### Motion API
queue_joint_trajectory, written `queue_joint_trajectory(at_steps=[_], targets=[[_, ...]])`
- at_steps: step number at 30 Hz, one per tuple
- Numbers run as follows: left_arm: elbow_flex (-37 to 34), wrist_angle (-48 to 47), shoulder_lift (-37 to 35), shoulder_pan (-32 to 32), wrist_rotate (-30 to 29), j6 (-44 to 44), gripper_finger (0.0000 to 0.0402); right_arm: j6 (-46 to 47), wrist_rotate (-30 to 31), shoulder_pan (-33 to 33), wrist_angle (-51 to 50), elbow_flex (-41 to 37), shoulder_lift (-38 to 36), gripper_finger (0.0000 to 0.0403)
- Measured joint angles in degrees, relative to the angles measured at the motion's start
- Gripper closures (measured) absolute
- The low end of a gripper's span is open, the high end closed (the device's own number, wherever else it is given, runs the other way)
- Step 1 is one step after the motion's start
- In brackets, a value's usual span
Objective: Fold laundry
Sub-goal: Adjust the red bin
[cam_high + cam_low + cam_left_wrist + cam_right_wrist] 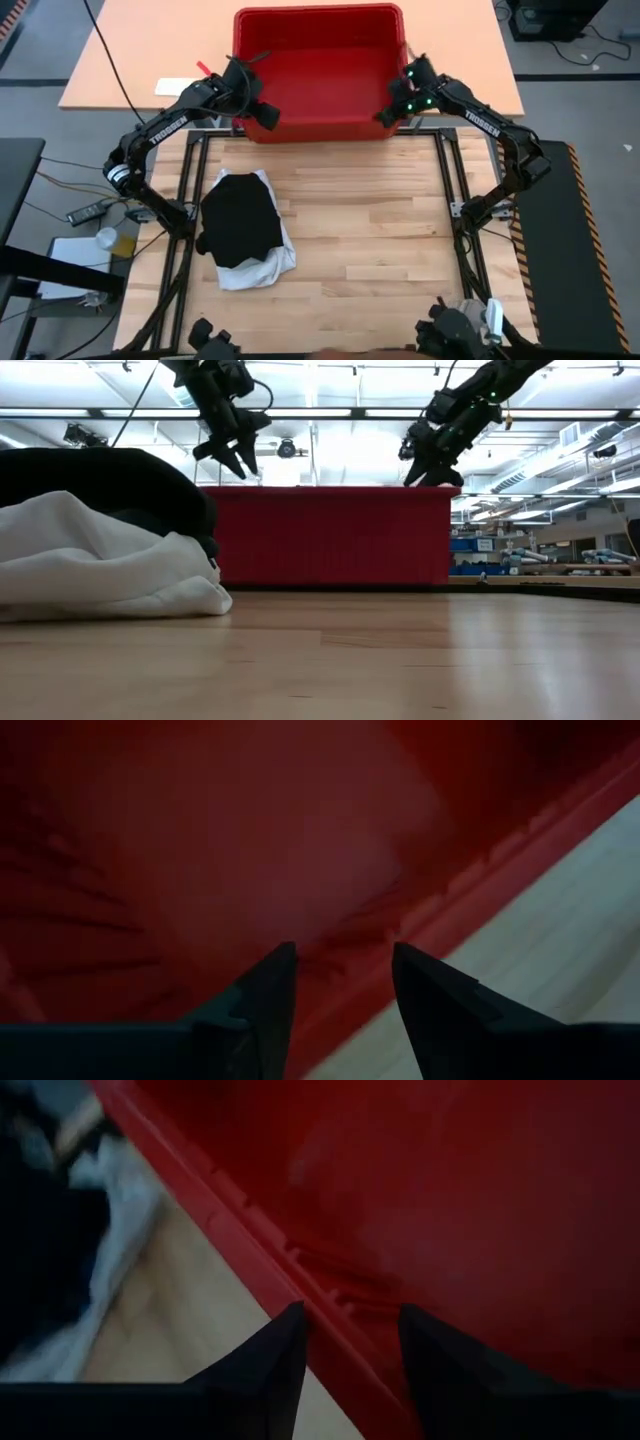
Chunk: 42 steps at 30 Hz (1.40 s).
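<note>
A black garment [238, 222] lies folded on top of a white shirt [256, 270] on the table's left half; in the low view the black garment [100, 475] rests on the white shirt [100, 565]. No blue piece shows. My left gripper [265, 118] hangs open over the near left corner of the red crate [320, 132]; its wrist view shows the left gripper [343, 955] above the crate's inside. My right gripper [388, 116] hangs open over the crate's near right corner, and its wrist view shows the rim between the fingers. Neither holds cloth.
The red crate [330, 535] stands at the table's far edge, and its inside shows no cloth from above. Bare wood [380, 230] stretches over the table's middle and right. The right wrist view catches the laundry pile [60, 1230] beyond the crate's rim [250, 1230].
</note>
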Motion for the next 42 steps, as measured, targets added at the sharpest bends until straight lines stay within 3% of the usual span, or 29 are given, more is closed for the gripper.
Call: queue_joint_trajectory(at_steps=[19, 27, 42], targets=[[-0.18, -0.38, -0.2, -1.52, -0.09, 1.24, 0.0231, -0.45, 1.06, 1.43, 1.76, -0.06, -0.73, 0.0235], [-10.51, 4.74, -3.28, -3.32, 1.32, 1.39, 0.0231, 0.37, 0.44, 1.86, 1.77, -2.99, -0.9, 0.0235], [-10.73, 4.26, -4.54, 0.34, 0.71, 3.43, 0.0231, -1.06, -1.94, 6.86, -3.75, -3.26, -0.89, 0.0235]])
